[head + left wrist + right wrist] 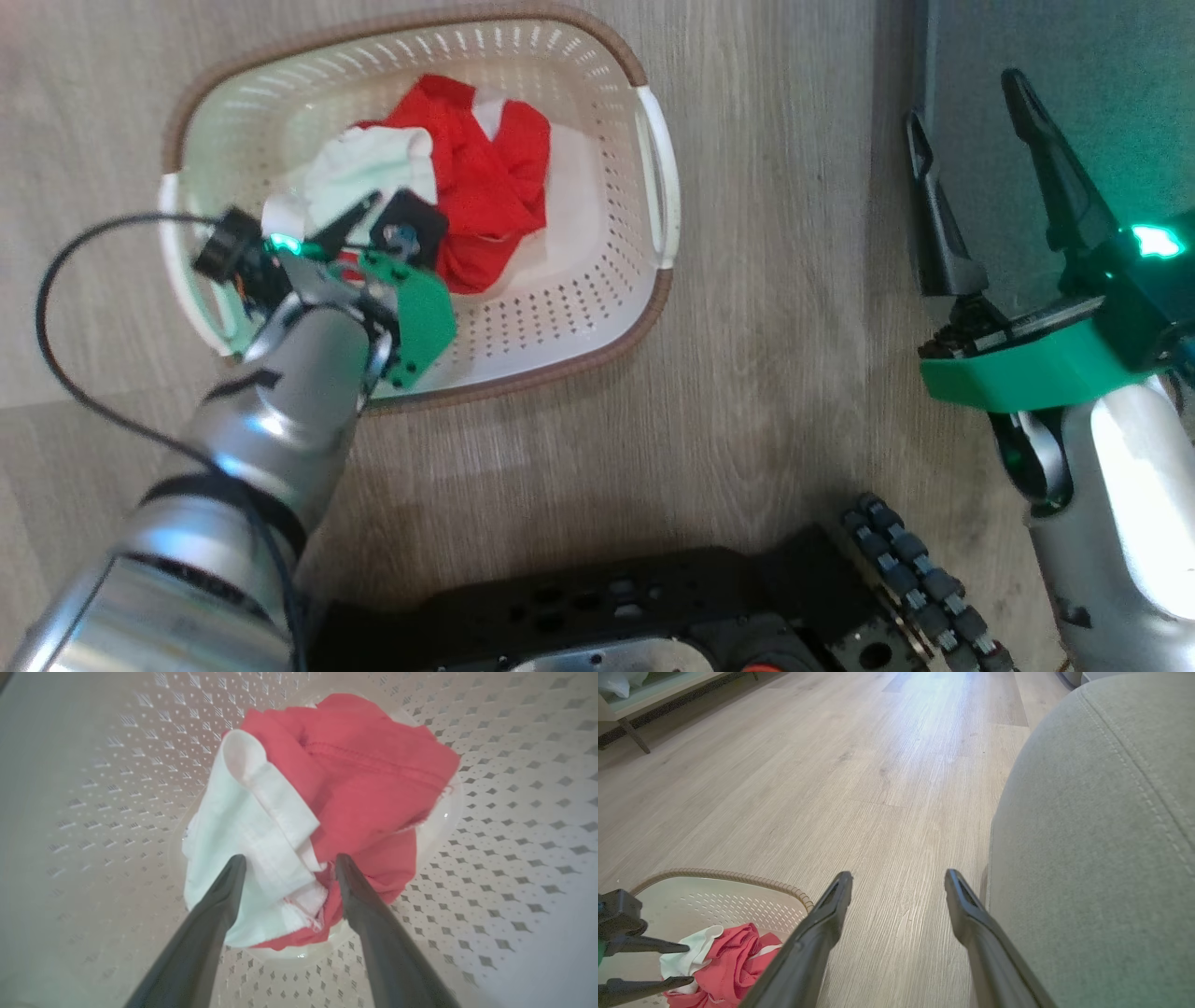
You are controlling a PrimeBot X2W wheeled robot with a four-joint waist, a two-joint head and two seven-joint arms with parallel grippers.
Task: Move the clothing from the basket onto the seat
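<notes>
Two grippers are on record, both with fingers spread apart. The left gripper (289,858) is inside the basket (560,308), its jaws parted to either side of the white fold of the clothing (495,187). Nothing is clamped, and it cannot be told whether the fingertips press the fabric.

The clothing lies as one crumpled red and white heap on the bottom of the basket, near the middle. Separate garments cannot be made out. All the clothing seen is in the basket.

The basket stands on the wood-look floor (766,280), to the robot's left of the seat (1087,835).

The right gripper (963,101) hangs empty and wide, well apart from the basket, over the floor just beside the seat's edge. The seat is light grey, with a rounded corner and a stitched seam line.
</notes>
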